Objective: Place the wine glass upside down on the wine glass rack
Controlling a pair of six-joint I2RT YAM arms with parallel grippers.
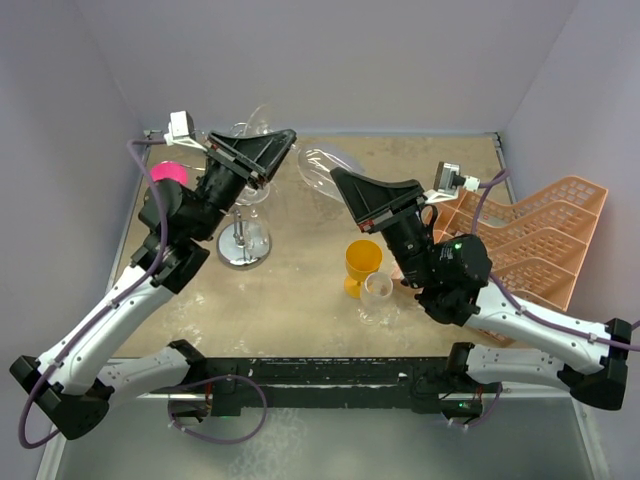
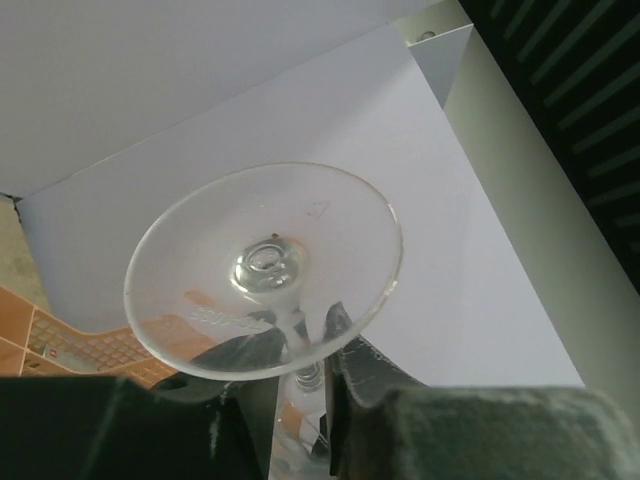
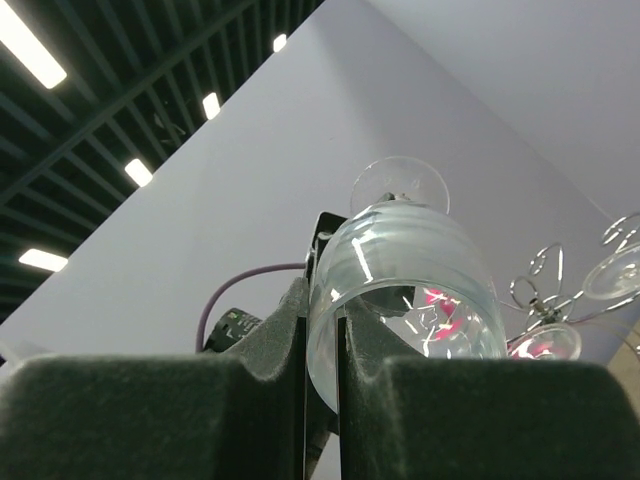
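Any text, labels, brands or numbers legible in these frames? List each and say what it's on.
No text reads clearly.
Glass foot, left wrist view: a faint mark and a frosted embossed line, both too blurred to read.
Crate, rack: no text visible.

1. Shiny chrome wine glass rack (image 1: 243,250) gleams on a mottled beige table (image 1: 300,300).
2. Right of the rack: a yellow goblet (image 1: 363,260), and farther right a peach, grid-patterned crate (image 1: 545,235).
3. Left of the rack: a hot-pink object (image 1: 170,173).
4. Above-right of the rack: a clear, colourless wine glass (image 1: 322,165).
5. Behind the rack: plain lavender walls (image 1: 330,60).
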